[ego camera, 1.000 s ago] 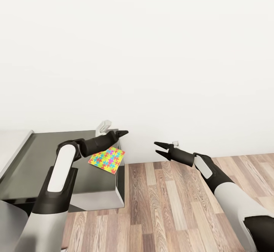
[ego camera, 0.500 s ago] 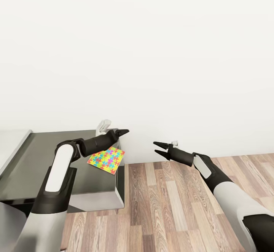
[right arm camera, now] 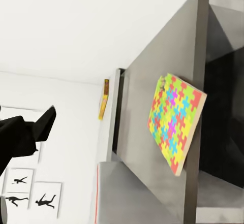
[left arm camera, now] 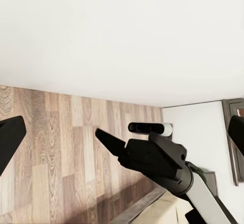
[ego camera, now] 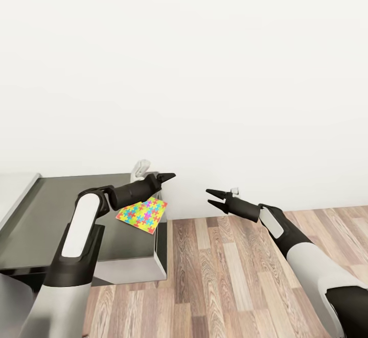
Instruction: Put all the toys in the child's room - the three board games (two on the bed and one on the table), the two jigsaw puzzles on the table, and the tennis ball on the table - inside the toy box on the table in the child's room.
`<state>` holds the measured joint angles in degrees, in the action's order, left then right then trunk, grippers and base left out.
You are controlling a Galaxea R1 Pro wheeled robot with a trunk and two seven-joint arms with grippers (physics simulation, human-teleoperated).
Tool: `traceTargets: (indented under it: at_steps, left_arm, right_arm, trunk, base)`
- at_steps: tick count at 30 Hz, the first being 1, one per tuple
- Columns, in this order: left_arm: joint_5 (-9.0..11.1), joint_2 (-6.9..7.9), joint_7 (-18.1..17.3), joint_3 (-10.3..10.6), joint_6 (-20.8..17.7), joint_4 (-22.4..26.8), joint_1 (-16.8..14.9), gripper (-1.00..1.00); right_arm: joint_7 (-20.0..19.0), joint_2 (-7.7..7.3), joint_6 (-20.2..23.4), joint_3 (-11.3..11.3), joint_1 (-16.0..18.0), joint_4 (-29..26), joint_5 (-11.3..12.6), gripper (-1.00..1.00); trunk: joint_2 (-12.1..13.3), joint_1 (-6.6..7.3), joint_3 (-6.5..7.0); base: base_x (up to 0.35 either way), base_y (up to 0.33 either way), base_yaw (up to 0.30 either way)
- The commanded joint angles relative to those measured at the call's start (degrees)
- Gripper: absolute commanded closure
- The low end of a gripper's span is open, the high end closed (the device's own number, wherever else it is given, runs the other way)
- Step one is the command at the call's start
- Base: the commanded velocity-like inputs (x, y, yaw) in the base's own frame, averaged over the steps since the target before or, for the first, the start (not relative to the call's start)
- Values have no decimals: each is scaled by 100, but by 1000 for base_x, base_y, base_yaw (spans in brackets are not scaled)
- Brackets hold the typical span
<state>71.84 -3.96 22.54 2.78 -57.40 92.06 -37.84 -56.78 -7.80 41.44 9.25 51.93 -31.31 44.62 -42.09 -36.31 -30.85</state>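
The table (ego camera: 61, 210) sits at the left: a dark-grey top with a pale cabinet front below, joined to a lighter top at the far left edge. About midway along its right edge lies one jigsaw puzzle (ego camera: 142, 213), a thin flat square covered in interlocking pieces of yellow, green, blue, pink and orange, turned at an angle to the table edge, one corner reaching the table's right edge. From the right wrist it shows as a slim slab with a tan edge (right arm camera: 175, 125).

The left gripper (ego camera: 166, 177) hangs above the table's far right corner, just beyond the puzzle, holding nothing; how far its jaws are parted cannot be told. The right gripper (ego camera: 213, 198) is held over the plank floor (ego camera: 230, 276), well apart from the table, fingers spread and empty.

Compared with a second ago, both arms hold almost the same pose; the puzzle and table have shifted slightly leftward in the head view.
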Motion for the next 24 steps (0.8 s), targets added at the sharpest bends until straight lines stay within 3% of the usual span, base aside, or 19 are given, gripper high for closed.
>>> traceTargets:
  at_steps: [1,24]
  left_arm:
    - [61,-11,61,2,-12,5,-4,-100]
    - [76,-9,74,1,-8,2,0,-100]
  right_arm:
    - [2,-6,30,27,18,3,48,-100]
    - [-2,1,16,34,86,52,54,-100]
  trunk:
    - [-47,-24,-25]
    - [-970,-529,-437]
  base:
    - [0,0,0]
    - [0,0,0]
